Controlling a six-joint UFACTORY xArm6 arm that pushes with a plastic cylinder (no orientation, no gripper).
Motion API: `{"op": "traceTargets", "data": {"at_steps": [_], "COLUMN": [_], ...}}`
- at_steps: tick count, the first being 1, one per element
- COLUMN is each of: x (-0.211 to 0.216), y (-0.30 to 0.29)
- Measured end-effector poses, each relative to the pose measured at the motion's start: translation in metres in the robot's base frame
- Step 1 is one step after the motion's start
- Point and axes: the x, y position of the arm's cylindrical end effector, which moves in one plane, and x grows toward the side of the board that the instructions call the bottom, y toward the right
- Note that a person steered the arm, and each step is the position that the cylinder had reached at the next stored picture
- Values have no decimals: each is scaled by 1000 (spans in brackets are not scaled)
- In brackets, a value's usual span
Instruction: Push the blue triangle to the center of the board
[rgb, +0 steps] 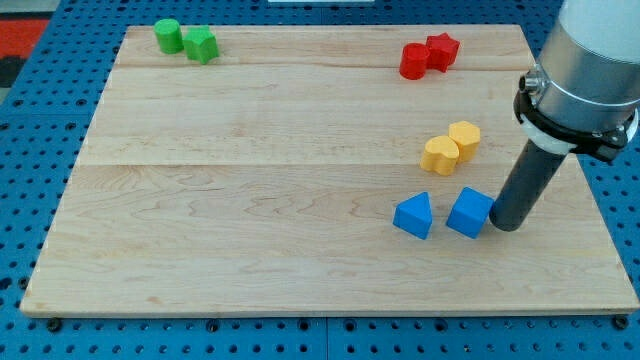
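Down at the view's lower right, my tip (506, 225) is planted on the table (250, 200), right against the right-hand side of the blue cube (469, 212) — touching or as near as makes no difference. No fingers on this rig at all, so nothing opens, nothing closes, nothing is held; it's a plain dark rod and all it can do is shove.

Just beyond that cube, to the view's left, sits the blue triangle (413, 216), a small gap between the two. It lies in the lower right part of the table, well off the middle. So the cube stands between my tip and the target!

How will it handle? Looks like a small, rigid, light block on smooth pale wood, so I'd expect it to slide easily and to spin if pushed off-centre. No taking hold here; best contact is square on its right-hand face, low and centred, driving toward the view's upper left.

Further out: the yellow pair (451, 147) above, touching each other; the red pair (428, 55) near the top edge; the green pair (185, 40) at the top left.

Writing, brands, labels? None that I can read anywhere.
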Motion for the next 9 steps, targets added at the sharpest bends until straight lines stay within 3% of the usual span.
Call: {"op": "traceTargets", "data": {"at_steps": [1,2,5,6,8,9], "x": [1,1,21,3,11,-10], "y": [-70,-203,-224,-271,-374,-323]}}
